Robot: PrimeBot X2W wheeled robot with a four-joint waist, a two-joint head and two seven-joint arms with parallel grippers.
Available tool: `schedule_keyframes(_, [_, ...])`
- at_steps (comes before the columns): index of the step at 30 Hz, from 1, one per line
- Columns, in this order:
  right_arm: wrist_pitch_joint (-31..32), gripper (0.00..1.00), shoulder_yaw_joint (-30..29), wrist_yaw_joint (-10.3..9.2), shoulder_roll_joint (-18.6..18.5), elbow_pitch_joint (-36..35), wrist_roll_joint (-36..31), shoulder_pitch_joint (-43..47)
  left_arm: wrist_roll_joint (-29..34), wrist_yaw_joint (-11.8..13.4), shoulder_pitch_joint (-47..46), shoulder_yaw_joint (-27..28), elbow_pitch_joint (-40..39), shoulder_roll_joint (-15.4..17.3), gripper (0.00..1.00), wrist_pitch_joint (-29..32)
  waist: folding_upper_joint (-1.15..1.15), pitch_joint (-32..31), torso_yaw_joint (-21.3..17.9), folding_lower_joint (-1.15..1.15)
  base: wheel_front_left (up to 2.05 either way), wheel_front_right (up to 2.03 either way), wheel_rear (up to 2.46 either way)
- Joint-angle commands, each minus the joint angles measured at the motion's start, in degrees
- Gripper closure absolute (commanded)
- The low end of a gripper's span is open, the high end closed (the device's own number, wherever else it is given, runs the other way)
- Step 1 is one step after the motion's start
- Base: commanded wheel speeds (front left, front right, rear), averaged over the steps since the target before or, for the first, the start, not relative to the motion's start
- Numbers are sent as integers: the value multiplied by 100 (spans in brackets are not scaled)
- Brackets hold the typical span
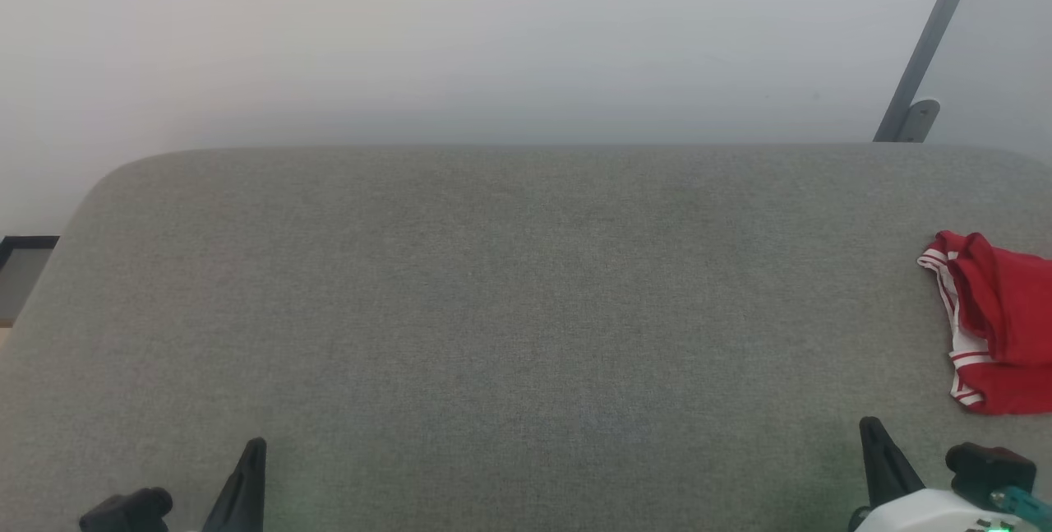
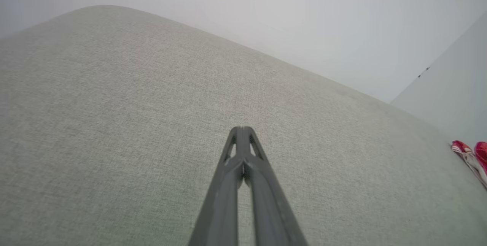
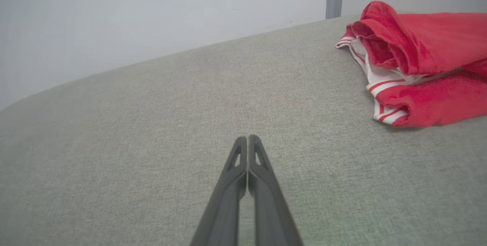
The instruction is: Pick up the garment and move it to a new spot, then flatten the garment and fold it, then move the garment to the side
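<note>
The garment (image 1: 998,322) is a bunched red shirt with white, red-striped trim, lying at the right edge of the grey fabric surface (image 1: 526,310). It also appears at the upper right in the right wrist view (image 3: 418,63) and as a sliver at the far right in the left wrist view (image 2: 470,156). My left gripper (image 1: 255,446) is low at the left, shut on nothing, fingertips pressed together (image 2: 242,129). My right gripper (image 1: 871,425) is low at the right, shut and empty (image 3: 247,137), short of the garment and to its left.
A pale wall rises behind the surface. A grey slanted metal bar (image 1: 925,55) with a bracket stands at the back right. A dark-framed object (image 1: 20,265) sits beyond the left edge. The surface has rounded far corners.
</note>
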Motion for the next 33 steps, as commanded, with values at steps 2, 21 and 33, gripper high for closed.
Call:
schedule_keyframes(2, [58, 100, 6, -1, -10, -120, 312, -185, -234, -3, -201, 79, -111, 7, 100, 69, 0, 3, -5, 0, 0, 0, 0])
schedule_keyframes(21, [445, 100, 29, -2, 38, -294, 2242, -359, -1705, -7, -470, 266, -193, -277, 100, 552, 0, 41, -55, 0, 0, 0, 0])
schedule_keyframes(33, [632, 100, 34, -3, 61, -375, 3133, -449, -2385, -10, -595, 352, -230, -413, 100, 778, 0, 62, -82, 0, 0, 0, 0])
